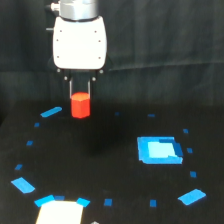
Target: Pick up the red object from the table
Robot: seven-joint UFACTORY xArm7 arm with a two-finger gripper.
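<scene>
A: What is the red object point(80, 105) made of?

B: Hard to say; it looks smooth and a little glossy, orange-red, a short faceted block, roughly hexagonal. It sits between the two thin dark fingers point(70, 86) of the gripper point(80, 91), which are pinching its upper part.

A: And the gripper's body?

B: A rounded white casing point(79, 44), smooth, with small dark screw dots at its corners, under a grey metal collar point(76, 8).

A: Is the block touching the table point(100, 150)?

B: I cannot tell whether its base rests on the matte black surface or hangs just above it.

A: Anything else there?

B: A bright blue square patch point(159, 150), flat, to the exterior view's right, well apart from the block, and small blue tape marks point(51, 112) scattered around in a loose ring. No writing is legible anywhere.
</scene>
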